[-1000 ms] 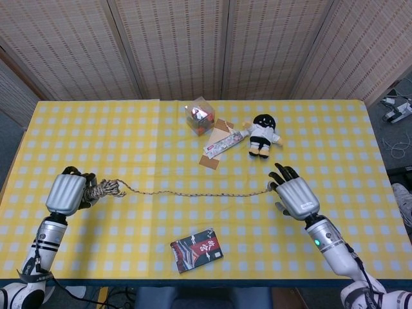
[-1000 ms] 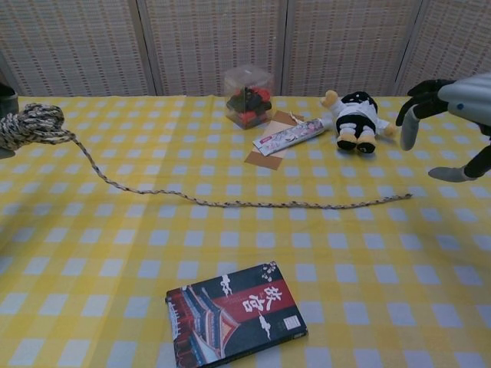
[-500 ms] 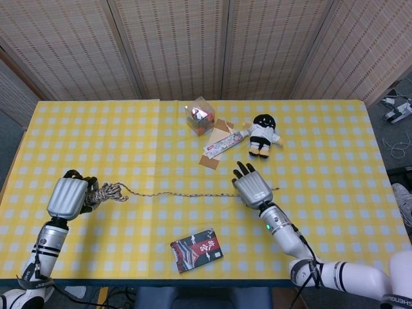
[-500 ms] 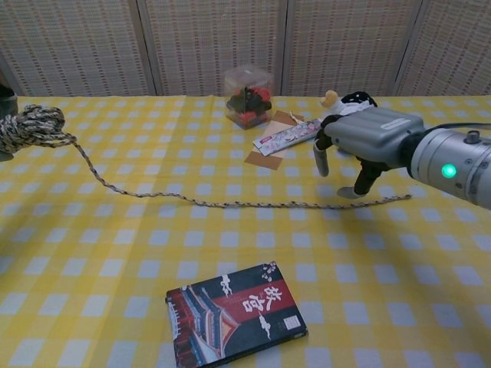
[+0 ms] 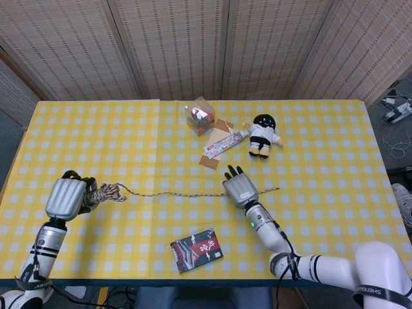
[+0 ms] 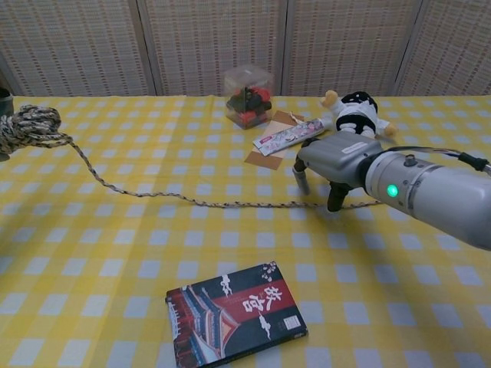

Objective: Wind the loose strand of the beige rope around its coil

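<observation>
The beige rope's coil lies at the table's left side, gripped by my left hand. In the chest view the coil shows at the left edge, with that hand almost cut off. The loose strand runs right across the cloth to its free end. My right hand hovers low over the strand, a little short of that end. In the chest view my right hand points its fingers down, spread apart, and the strand passes beneath it. Nothing is in its grasp.
A dark book lies near the front edge, below the strand. Behind the right hand are a plush doll, a packet on brown card and a clear box with red things inside.
My right hand has swept left from beyond the strand's free end to over the strand and has come down lower. The left hand and coil have barely shifted.
</observation>
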`<state>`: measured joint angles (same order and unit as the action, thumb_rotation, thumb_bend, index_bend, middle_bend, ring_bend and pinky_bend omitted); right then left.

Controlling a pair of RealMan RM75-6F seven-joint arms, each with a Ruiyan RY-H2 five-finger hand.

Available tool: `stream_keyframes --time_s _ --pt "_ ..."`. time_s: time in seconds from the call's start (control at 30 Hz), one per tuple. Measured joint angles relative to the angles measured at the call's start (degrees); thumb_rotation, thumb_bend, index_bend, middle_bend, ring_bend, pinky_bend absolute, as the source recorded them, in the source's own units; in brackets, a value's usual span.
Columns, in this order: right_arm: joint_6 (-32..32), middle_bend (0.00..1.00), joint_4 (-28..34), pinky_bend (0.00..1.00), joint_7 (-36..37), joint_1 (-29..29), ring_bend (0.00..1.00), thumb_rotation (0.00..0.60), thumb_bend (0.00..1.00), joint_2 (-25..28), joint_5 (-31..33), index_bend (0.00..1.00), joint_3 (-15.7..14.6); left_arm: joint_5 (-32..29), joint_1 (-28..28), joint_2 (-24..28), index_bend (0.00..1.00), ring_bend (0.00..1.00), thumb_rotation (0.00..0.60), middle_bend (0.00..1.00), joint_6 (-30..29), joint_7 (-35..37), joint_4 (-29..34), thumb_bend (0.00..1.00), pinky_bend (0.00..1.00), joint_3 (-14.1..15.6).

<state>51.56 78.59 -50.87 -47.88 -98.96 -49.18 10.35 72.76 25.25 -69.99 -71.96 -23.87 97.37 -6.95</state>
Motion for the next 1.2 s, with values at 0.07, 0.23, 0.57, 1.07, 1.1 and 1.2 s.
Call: stream_keyframes --time_s 0.07,0.23,0.57,1.07,1.1,1.2 --pt "0.0 0.22 -0.9 0.13 -0.1 -0.7 0.05 0.6 0.24 -0.6 0.7 0.45 -0.1 0.2 -0.1 -0.1 0.72 0.55 0.6 0.75 -0.1 0.1 0.0 0.27 0.28 0.1" --pt "0.4 0.21 -2.1 0.11 -0.4 -1.9 0.04 0.6 0.24 -1.8 1.2 0.46 -0.5 0.5 -0.2 -0.1 0.72 0.55 0.6 0.75 -0.1 0.7 0.0 0.27 0.28 0.2" --pt "2.6 0.13 -4.8 0.0 4.4 -1.6 0.0 0.6 0.25 -4.2 -2.6 0.51 -1.4 1.0 -0.6 -0.1 0.72 0.55 0.6 0.75 -0.3 1.3 -0.1 0.27 0.28 0.4" --pt "1.9 0.12 -10.2 0.0 5.2 -2.6 0.0 0.6 0.28 -7.5 -3.0 0.54 -1.2 1.2 -0.8 -0.2 0.72 0.55 0.6 0.75 -0.2 1.6 -0.3 0.27 0.28 0.5" --pt "1.8 0.12 -10.3 0.0 5.1 -2.7 0.0 0.6 0.28 -7.6 -2.9 0.54 -1.2 1.2 -0.8 -0.2 0.72 0.55 0.6 0.75 -0.2 1.6 -0.3 0.27 0.28 0.5" --pt "1.7 0.12 -10.5 0.0 4.8 -2.8 0.0 0.6 0.28 -7.8 -2.7 0.54 -1.2 1.3 -0.9 -0.1 0.72 0.55 0.6 0.75 -0.2 1.7 -0.3 0.27 0.28 0.5"
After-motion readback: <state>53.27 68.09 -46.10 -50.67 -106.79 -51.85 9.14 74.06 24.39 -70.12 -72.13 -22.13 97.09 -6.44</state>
